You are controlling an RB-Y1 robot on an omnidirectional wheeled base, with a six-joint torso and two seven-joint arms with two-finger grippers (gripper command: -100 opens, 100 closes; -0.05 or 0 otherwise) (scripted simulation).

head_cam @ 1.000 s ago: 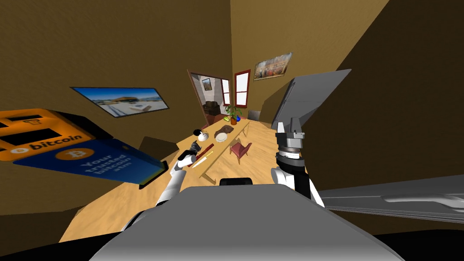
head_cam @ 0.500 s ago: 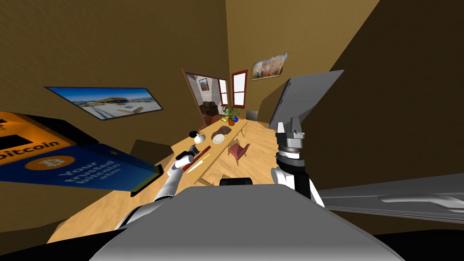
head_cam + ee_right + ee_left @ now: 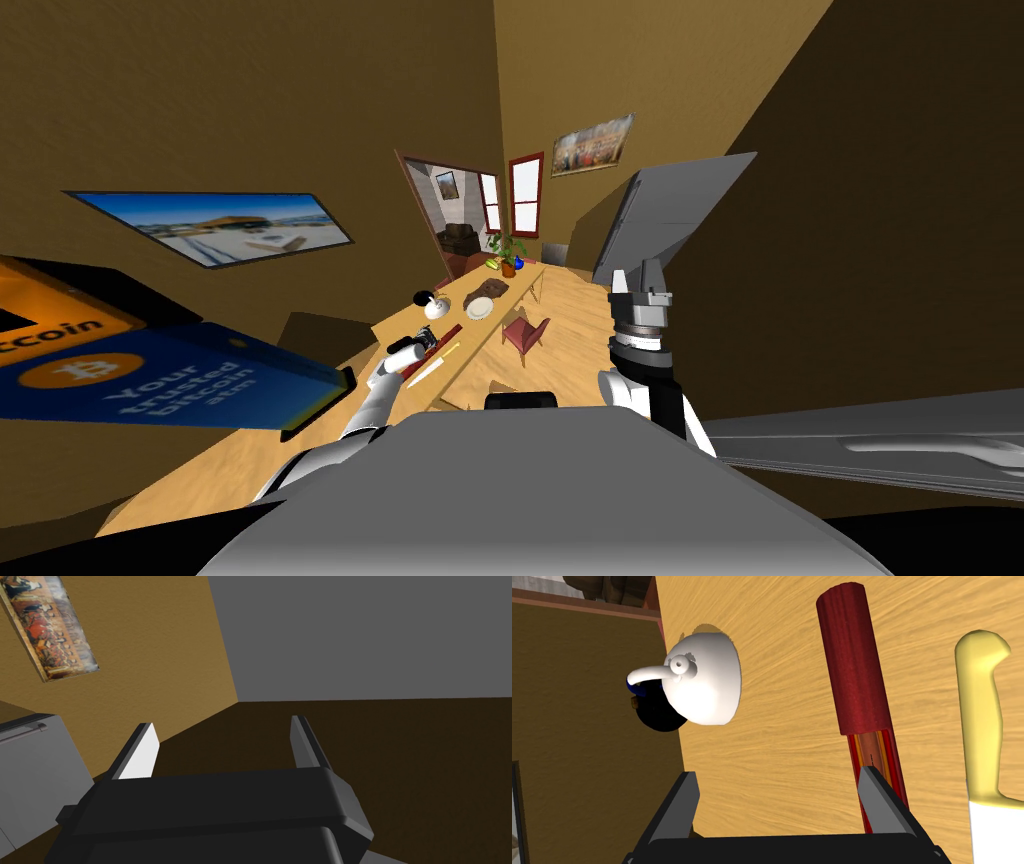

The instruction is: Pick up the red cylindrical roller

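Note:
The red roller (image 3: 857, 666) is a long dark red cylinder lying on the wooden table (image 3: 792, 726); its near end shows orange and red stripes. My left gripper (image 3: 779, 791) hangs open just over the table, and one of its fingers (image 3: 874, 791) overlaps the roller's striped near end, while bare tabletop lies between the fingers. In the head view the roller (image 3: 447, 336) lies along the table's near part with the left gripper (image 3: 428, 338) at it. My right gripper (image 3: 640, 272) is raised at the right, and it (image 3: 222, 746) stands open and empty.
A white teapot (image 3: 704, 678) sits at the table's edge beside the roller. A knife (image 3: 982, 726) with a yellow handle lies on the roller's other side. Farther along are a plate (image 3: 480, 307), a plant (image 3: 508, 250) and a red chair (image 3: 525, 335). An orange and blue kiosk (image 3: 150, 380) stands left.
My head camera has swung, so the room slid leftwards. The left gripper has stayed by the roller and come down slightly. The right arm has not moved.

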